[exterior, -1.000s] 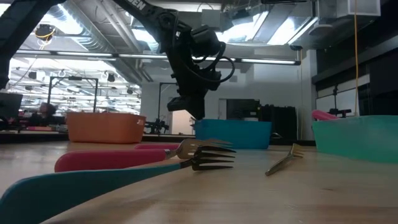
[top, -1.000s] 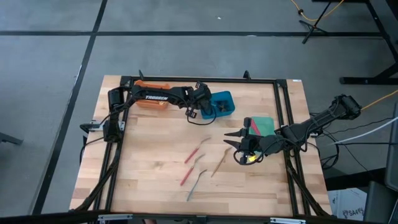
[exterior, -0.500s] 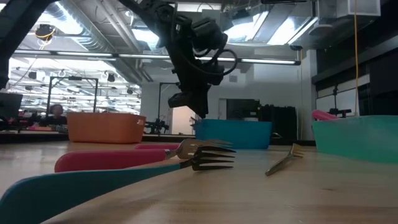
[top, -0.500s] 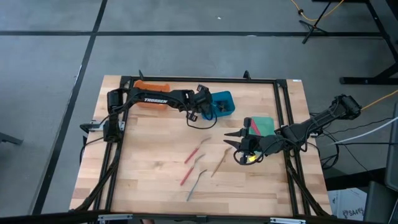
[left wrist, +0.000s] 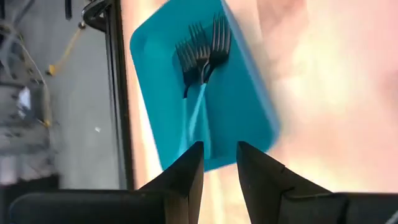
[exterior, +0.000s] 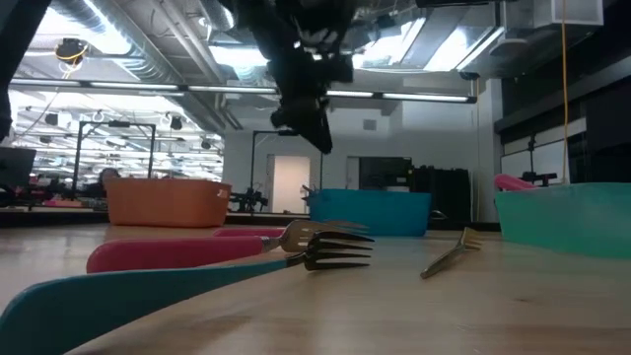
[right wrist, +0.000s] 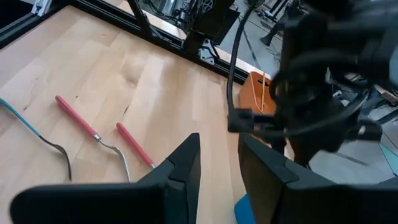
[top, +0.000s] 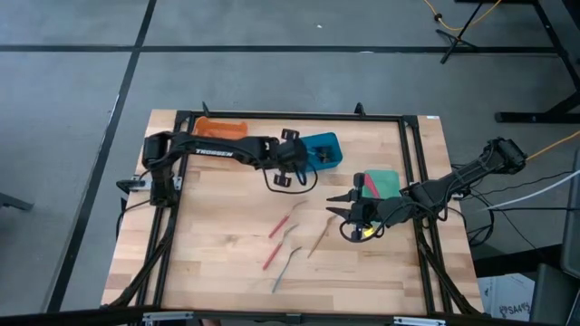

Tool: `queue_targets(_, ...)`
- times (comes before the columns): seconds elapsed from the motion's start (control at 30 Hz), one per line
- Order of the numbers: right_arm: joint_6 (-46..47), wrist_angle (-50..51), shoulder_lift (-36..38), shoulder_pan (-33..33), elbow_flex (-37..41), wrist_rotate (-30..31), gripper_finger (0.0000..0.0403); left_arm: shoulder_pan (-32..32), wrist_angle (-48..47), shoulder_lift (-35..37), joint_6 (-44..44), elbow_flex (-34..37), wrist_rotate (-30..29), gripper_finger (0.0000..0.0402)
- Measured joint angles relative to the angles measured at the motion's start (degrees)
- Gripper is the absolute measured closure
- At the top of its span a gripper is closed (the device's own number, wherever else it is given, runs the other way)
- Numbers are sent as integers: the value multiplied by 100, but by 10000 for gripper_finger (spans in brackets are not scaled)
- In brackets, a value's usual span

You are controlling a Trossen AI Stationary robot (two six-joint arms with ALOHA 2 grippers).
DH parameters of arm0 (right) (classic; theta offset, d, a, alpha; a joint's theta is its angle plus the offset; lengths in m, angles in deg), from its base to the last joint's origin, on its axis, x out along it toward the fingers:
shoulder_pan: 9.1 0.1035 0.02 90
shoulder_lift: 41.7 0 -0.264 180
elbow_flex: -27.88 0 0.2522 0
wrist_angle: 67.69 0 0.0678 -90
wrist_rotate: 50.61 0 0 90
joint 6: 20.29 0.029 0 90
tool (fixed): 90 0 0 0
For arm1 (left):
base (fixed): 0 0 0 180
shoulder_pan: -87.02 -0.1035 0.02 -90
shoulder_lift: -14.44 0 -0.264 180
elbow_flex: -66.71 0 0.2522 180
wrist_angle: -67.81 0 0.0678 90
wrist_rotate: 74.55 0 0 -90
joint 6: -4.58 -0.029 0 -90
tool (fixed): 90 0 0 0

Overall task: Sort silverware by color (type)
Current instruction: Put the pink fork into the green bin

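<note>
From above, the left gripper (top: 288, 169) hangs just beside the blue bin (top: 323, 150) at the far side of the wooden surface (top: 217, 226), while the right gripper (top: 340, 206) waits near the green bin (top: 384, 183), beside the loose silverware (top: 288, 237), probably ready for the next pick. At table height, forks (exterior: 325, 247) lie close to the camera with an orange bin (exterior: 166, 201) and a lit workshop behind. Seen from the left wrist, its fingers (left wrist: 186, 180) are parted and empty over blue-handled forks (left wrist: 202, 53) in the bin; the right wrist's fingers (right wrist: 183, 171) are likewise released, above red-handled forks (right wrist: 99, 140).
</note>
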Motion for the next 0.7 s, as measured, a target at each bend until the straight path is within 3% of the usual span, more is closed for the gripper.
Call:
queue_targets(0.37,0,35,0,-2,0,-43,301,924,-710,348,3852,0,84,312)
queue_targets(0.57,0,79,0,-2,0,-55,301,1474,-893,348,5300,0,1010,312)
queue_targets(0.7,0,74,0,-1,0,-149,301,1815,-892,348,5897,0,1228,312)
